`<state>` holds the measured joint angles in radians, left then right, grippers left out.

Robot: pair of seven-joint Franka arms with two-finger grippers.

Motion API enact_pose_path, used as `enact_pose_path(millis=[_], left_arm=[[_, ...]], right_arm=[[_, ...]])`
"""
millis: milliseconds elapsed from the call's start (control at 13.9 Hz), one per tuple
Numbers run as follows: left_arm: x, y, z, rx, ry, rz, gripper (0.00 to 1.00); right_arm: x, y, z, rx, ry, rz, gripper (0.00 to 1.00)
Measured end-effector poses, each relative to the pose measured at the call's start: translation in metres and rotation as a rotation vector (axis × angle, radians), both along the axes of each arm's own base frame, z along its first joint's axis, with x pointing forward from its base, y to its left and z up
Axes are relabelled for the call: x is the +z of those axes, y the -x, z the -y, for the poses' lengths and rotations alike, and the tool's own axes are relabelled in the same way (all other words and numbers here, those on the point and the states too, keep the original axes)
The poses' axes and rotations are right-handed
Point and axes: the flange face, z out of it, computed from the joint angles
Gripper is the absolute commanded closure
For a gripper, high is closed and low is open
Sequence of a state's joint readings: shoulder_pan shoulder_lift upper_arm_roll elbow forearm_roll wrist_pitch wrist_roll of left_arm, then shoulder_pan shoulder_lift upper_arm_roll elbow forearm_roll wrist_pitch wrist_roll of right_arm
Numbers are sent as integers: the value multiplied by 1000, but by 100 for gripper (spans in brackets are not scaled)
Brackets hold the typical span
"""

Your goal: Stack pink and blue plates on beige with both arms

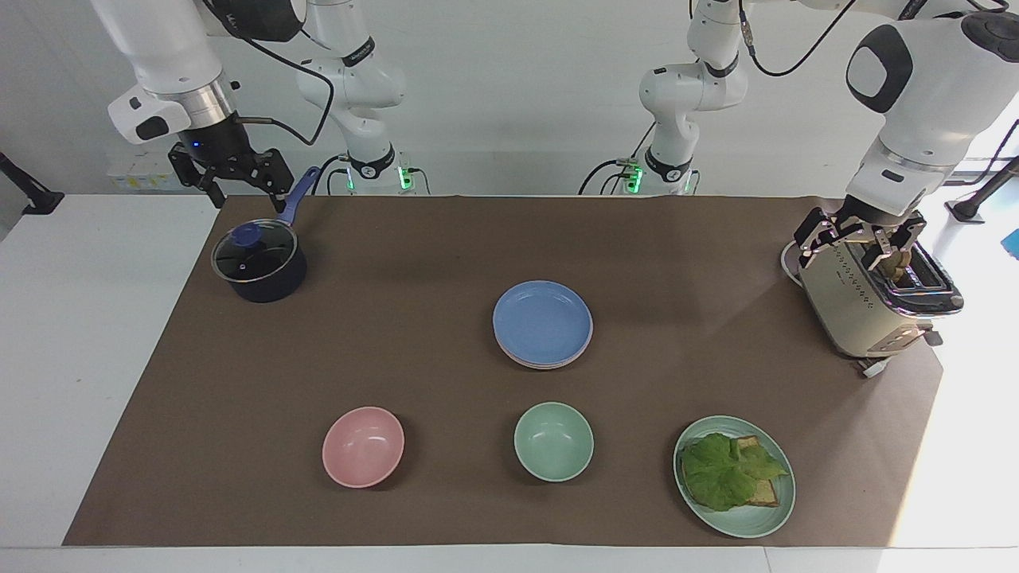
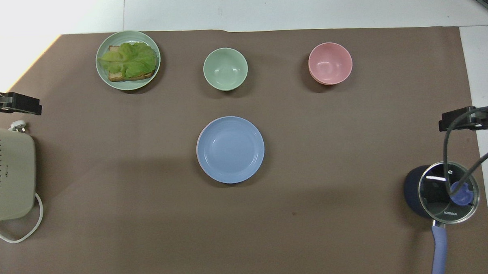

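Note:
The blue plate (image 1: pixel 543 320) (image 2: pixel 230 149) lies at the middle of the brown mat on top of a stack. A thin pink plate rim (image 1: pixel 542 365) (image 2: pixel 197 148) shows under it. The beige plate is hidden beneath them. My right gripper (image 1: pixel 248 200) (image 2: pixel 466 119) hangs open in the air over the dark pot (image 1: pixel 259 263) at the right arm's end. My left gripper (image 1: pixel 848 247) (image 2: pixel 12 103) hangs open over the toaster (image 1: pixel 868 306). Neither gripper holds anything, and both are well away from the stack.
Farther from the robots than the stack sit a pink bowl (image 1: pixel 363 446), a green bowl (image 1: pixel 553 441), and a green plate (image 1: pixel 760 517) with bread and lettuce. The lidded pot has a blue handle (image 2: pixel 438 248). The toaster's white cord (image 2: pixel 28 229) loops on the mat.

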<state>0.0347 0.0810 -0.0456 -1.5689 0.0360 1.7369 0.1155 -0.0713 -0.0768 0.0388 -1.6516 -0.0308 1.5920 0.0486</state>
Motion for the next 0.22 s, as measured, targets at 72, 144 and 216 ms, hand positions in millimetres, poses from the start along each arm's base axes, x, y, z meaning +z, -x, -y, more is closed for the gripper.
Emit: enact_pose_path(millis=[72,144,216], left_arm=[[0,0,0,0,0,0,0],[0,0,0,0,0,0,0],[0,0,0,0,0,0,0]], right_arm=[[0,0,-1,2,0,0,0],[0,0,-2,3,0,0,0],[0,0,-2,4,0,0,0]])
